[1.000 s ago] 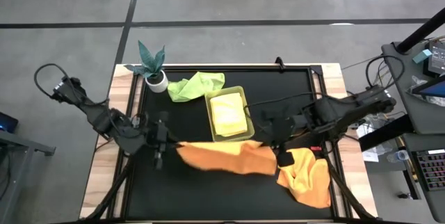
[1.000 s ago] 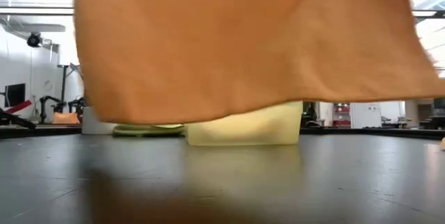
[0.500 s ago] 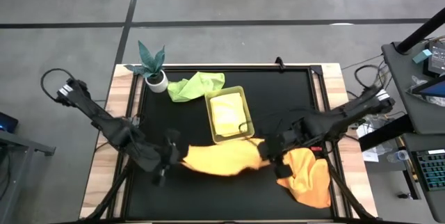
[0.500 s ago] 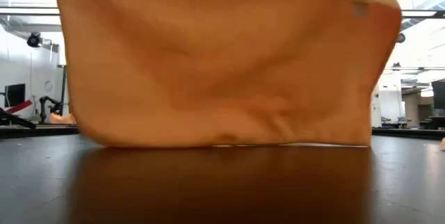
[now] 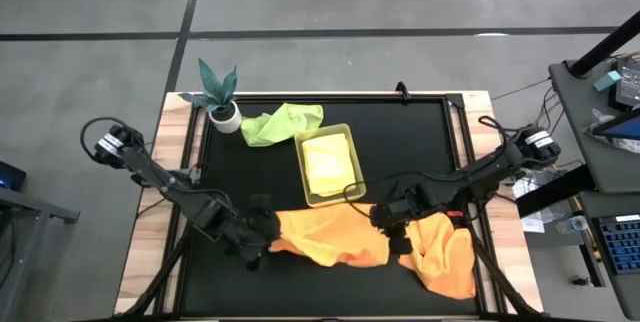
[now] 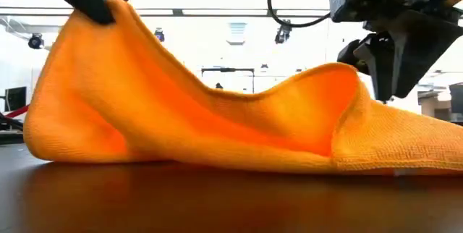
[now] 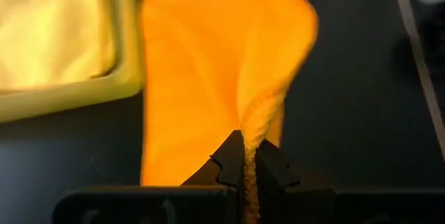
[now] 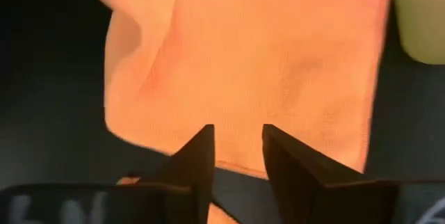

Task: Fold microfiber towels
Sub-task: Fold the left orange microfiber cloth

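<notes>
Orange towel [image 5: 335, 238]: lying doubled near the table's front edge, just before the tray [image 5: 346, 195]. Left gripper [image 5: 266, 241] is pinching its left corner shut, keeping that end raised. Right gripper [image 5: 392, 232] is hovering above the right end, fingers parted, holding nothing. Second orange towel [image 5: 445, 254] is crowding the right; open mat is lying left. Behind: yellow towel [image 5: 328, 162] in the tray, green towel [image 5: 280, 122].

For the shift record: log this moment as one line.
left gripper: shut on orange towel corner | right gripper: open, empty, above towel | towel: draped on table, folded double
</notes>
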You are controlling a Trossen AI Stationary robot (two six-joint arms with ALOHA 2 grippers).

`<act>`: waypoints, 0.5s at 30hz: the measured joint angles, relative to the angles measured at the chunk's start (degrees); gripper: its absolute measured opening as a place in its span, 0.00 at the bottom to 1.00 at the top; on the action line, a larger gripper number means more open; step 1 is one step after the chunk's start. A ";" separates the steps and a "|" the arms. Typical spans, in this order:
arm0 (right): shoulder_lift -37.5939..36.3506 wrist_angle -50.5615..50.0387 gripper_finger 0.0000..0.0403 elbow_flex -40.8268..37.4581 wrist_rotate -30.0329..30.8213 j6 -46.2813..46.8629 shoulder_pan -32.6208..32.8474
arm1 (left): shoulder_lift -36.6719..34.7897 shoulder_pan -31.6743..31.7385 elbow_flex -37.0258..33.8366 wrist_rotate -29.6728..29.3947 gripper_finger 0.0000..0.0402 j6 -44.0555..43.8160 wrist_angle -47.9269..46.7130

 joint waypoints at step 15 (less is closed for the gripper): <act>0.32 19.72 0.35 -1.85 13.93 -10.52 8.23 | 0.70 5.94 -1.04 -13.37 0.00 -20.48 -1.47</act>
